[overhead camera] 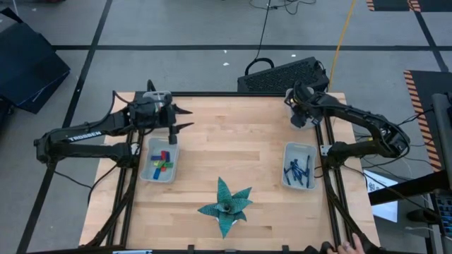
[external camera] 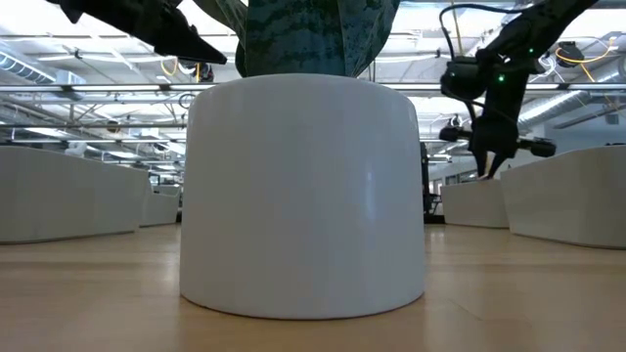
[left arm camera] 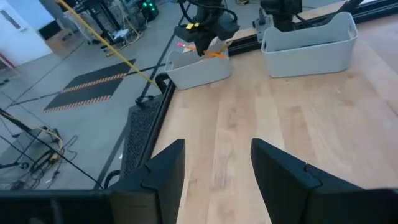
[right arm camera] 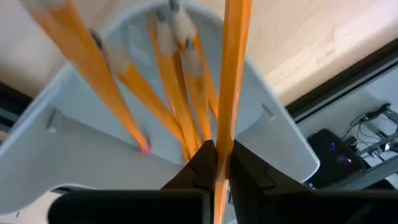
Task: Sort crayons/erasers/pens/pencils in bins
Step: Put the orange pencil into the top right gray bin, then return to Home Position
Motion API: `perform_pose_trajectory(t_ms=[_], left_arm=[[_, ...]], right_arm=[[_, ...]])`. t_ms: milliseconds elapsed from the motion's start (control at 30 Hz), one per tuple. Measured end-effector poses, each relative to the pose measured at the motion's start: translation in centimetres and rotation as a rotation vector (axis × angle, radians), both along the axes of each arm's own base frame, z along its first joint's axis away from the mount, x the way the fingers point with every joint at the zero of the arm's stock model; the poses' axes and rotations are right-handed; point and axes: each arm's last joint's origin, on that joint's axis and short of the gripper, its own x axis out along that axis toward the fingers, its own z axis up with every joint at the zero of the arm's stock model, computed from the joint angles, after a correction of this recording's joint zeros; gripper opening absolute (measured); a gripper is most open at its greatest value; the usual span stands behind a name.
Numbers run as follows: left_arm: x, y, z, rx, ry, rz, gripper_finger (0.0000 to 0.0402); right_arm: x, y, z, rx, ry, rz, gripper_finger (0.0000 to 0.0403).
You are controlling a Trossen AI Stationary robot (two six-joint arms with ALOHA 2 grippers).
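Note:
My right gripper (right arm camera: 216, 149) hangs over the far-right bin (right arm camera: 292, 143), shut on an orange pencil (right arm camera: 233, 68). Several more pencils (right arm camera: 168, 93) lie slanting in that bin (overhead camera: 302, 121). A second bin (overhead camera: 289, 152) nearer on the right holds dark blue pens (overhead camera: 299, 171). A third bin (overhead camera: 150, 173) on the left holds coloured crayons (overhead camera: 162, 161). My left gripper (overhead camera: 185, 118) stands open above the table just beyond that bin, with nothing between its fingers (left arm camera: 168, 168). My right gripper pinches the orange pencil's shaft (right arm camera: 219, 134) between its two fingers, which come from above and point down. The pencil runs roughly across the fingertips, over the bin. Whether its far end touches the bin or the other pencils I cannot tell.
A green star-leaved plant (overhead camera: 226, 204) in a white pot (external camera: 303, 196) stands near the table's front middle. A black keyboard-like case (overhead camera: 282, 74) lies past the far edge. A person's hand (overhead camera: 347, 247) shows at the near right corner. Bare wood lies between the bins.

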Motion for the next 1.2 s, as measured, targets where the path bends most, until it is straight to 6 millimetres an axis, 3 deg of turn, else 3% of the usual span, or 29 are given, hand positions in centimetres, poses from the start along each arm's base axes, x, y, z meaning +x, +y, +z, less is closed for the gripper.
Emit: perform_pose_trajectory(t_ms=[133, 400, 567, 700, 833, 933, 1067, 1200], left_arm=[[-0.1, 0.3, 0.0, -0.001, -0.001, 0.016, 0.0186], [-0.3, 0.7, 0.1, -0.003, -0.008, 0.046, 0.0186], [-0.3, 0.8, 0.1, -0.042, -0.019, 0.043, 0.0186], [-0.4, 1.1, 0.9, -0.085, -0.048, 0.027, 0.0186], [-0.7, 1.6, 2.0, -0.1, -0.103, 0.019, 0.0186], [-1.0, 2.2, 2.4, -0.103, -0.128, 0.046, 0.0186], [-1.3, 2.9, 2.7, -0.139, -0.176, 0.173, 0.0186], [-1.6, 3.4, 2.4, -0.169, -0.167, 0.336, 0.0186]], right_arm=[[-0.1, -0.1, 0.0, 0.006, 0.001, -0.006, 0.0032], [-0.1, -0.1, -0.2, 0.011, 0.017, -0.011, 0.0166], [0.8, 0.9, 1.4, -0.093, -0.093, -0.015, 0.0208], [1.5, 2.6, 2.9, -0.117, -0.233, 0.025, 0.0202], [2.8, 4.0, 4.7, -0.019, -0.628, -0.099, 0.0177], [3.7, 5.5, 6.2, 0.197, -0.957, -0.224, 0.0151], [5.2, 8.1, 8.9, 0.647, -1.338, -0.349, 0.0106], [5.9, 10.7, 11.1, 1.04, -1.516, -0.502, 0.0049]])
